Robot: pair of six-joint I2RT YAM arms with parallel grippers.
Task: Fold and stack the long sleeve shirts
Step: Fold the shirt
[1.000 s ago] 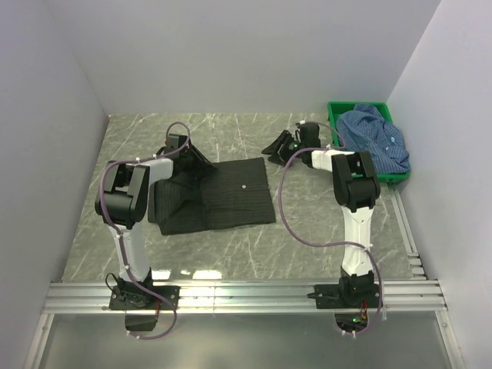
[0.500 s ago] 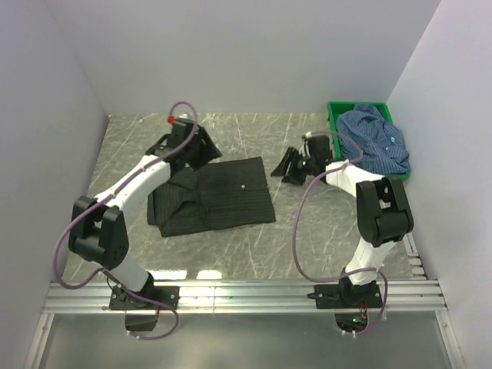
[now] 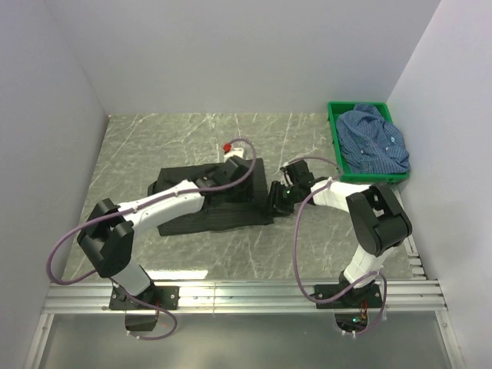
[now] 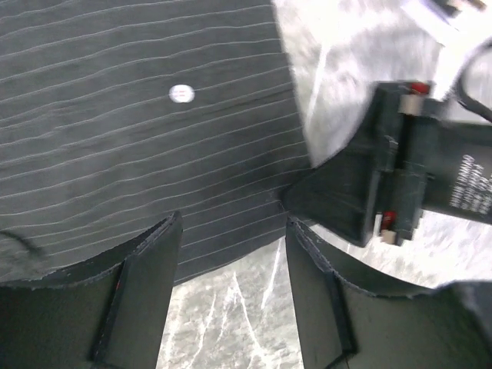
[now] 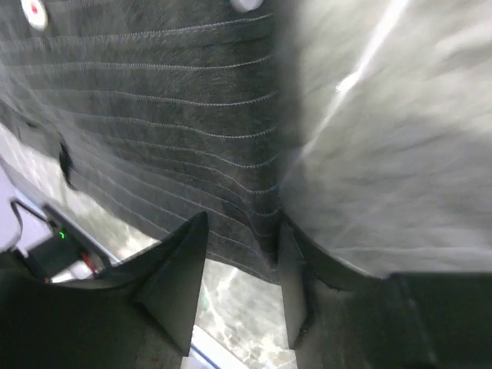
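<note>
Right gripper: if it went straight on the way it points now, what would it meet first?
The black shirt: its edge lies just ahead, between the spread fingers of the right gripper in the wrist view. It may already be touching; depth is unclear.

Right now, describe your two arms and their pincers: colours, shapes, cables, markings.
Both arms match: the left arm and right arm have white tubular links between chunky black joints. A purplish cable loops loosely along each. The left pincer and right pincer have two flat, black, wedge-shaped fingers. The right one's body carries white lettering and small red spots.
</note>
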